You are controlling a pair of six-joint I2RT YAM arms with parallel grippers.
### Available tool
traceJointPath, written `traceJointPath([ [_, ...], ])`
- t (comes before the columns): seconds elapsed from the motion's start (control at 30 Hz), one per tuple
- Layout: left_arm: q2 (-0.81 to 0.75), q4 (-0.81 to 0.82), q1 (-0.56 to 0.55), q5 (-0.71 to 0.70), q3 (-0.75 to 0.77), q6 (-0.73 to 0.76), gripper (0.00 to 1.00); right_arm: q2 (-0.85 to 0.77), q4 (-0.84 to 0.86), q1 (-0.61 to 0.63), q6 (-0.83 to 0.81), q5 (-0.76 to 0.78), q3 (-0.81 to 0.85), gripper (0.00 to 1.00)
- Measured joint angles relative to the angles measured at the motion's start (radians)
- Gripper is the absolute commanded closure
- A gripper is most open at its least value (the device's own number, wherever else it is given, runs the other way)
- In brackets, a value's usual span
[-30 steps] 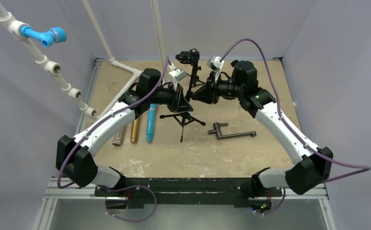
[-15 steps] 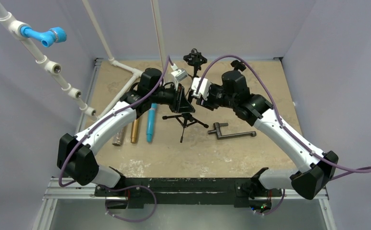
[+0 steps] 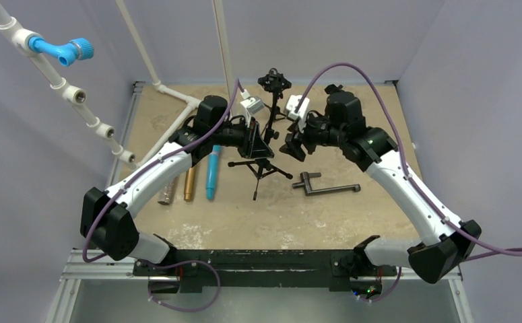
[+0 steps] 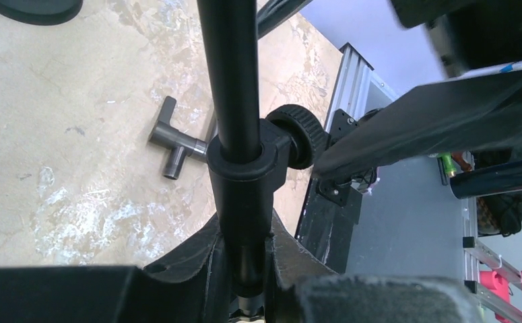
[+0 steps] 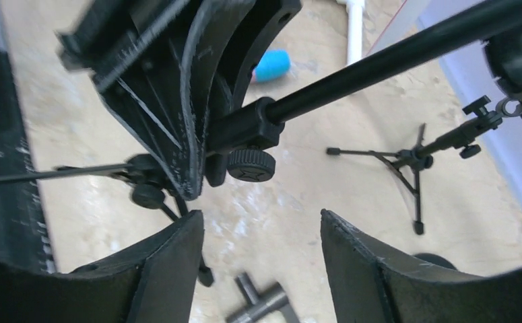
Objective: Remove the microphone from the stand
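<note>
Above the centre of the scuffed tan table [image 3: 352, 128] is a black tripod microphone stand [image 3: 258, 165]. Its legs are spread in the air above the surface, and its black clip-type holder [image 3: 273, 81] sits at the top, near the back wall. The left gripper [image 3: 254, 139] is clamped on the stand's pole. In the left wrist view its two fingers [image 4: 197, 262] press against the black tube just below the collar with the ribbed knob [image 4: 303, 134].

The right gripper [image 3: 291, 142] hovers just to the right of the pole, facing the left one. In the right wrist view its jaws stand well apart with nothing between them, touching neither pole nor collar.

The blue cylindrical microphone [image 3: 212, 173] lies flat on the table just left of the tripod legs, apart from the holder. Farther left lie a gold cylindrical microphone [image 3: 190, 183] and a silver cylindrical microphone [image 3: 167, 192], the three roughly parallel. Whether the holder carries anything cannot be told from the overhead view.

To the right of the tripod a dark metal lever door handle [image 3: 325, 188] rests on the table, well apart from both grippers. White plastic piping [image 3: 76, 97] with a blue elbow fitting [image 3: 66, 50] runs along the left wall.
</note>
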Motion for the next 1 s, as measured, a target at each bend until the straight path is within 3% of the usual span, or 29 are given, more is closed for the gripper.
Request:
traceJointPath([
  [0.23,0.000,-0.008,0.002,-0.007,0.000,0.029,1.00,-0.019,0.081,-0.135,0.324,-0.245,0.042,0.35],
  [0.6,-0.005,-0.006,0.001,0.000,-0.005,0.041,1.00,0.059,0.280,-0.157,0.653,-0.381,-0.019,0.43],
  [0.8,-0.006,-0.005,0.001,0.000,-0.005,0.040,1.00,0.086,0.319,-0.157,0.718,-0.404,-0.063,0.62],
  [1.0,-0.006,-0.006,0.001,-0.003,-0.005,0.040,1.00,0.085,0.353,-0.156,0.740,-0.437,-0.078,0.95],
])
